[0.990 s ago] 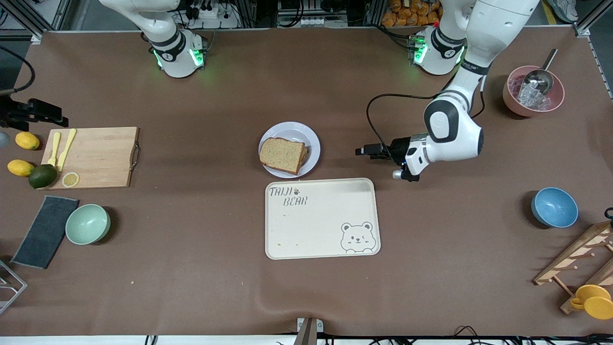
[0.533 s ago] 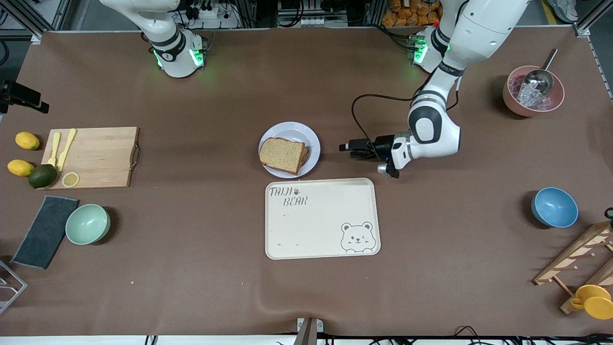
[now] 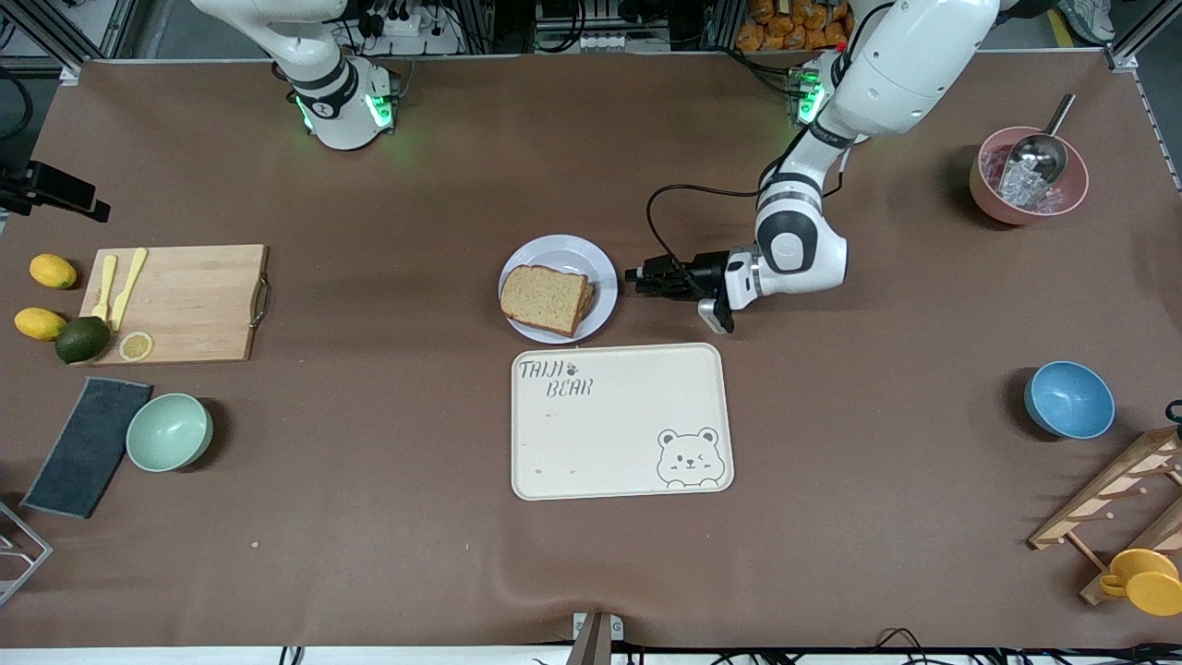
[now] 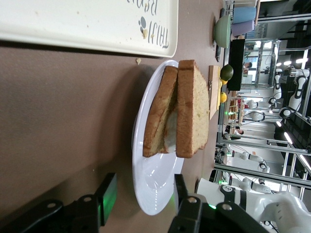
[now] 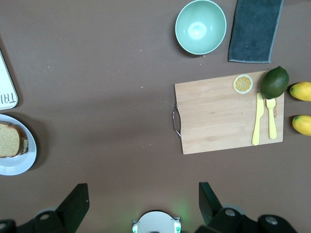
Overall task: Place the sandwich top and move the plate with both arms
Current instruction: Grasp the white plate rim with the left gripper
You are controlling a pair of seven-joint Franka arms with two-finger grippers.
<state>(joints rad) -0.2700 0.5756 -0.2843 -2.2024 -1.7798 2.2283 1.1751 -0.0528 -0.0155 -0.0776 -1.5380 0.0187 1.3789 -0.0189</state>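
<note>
The sandwich top already sits on the stack, square over the lower slice on the plate, so the first half of the job looks done. What is left is the carry, and the plate rests on the table just above the bear-printed tray in the front view.

The left gripper is low, level with the plate's rim at the edge toward the left arm's end. In the left wrist view its fingers stand apart, holding nothing, and the rim lies straight ahead between them. Whether a fingertip touches the rim, I cannot tell from this angle.

The right gripper hangs high over the table near the cutting board, spread wide and empty, well apart from the plate. It waits.
</note>
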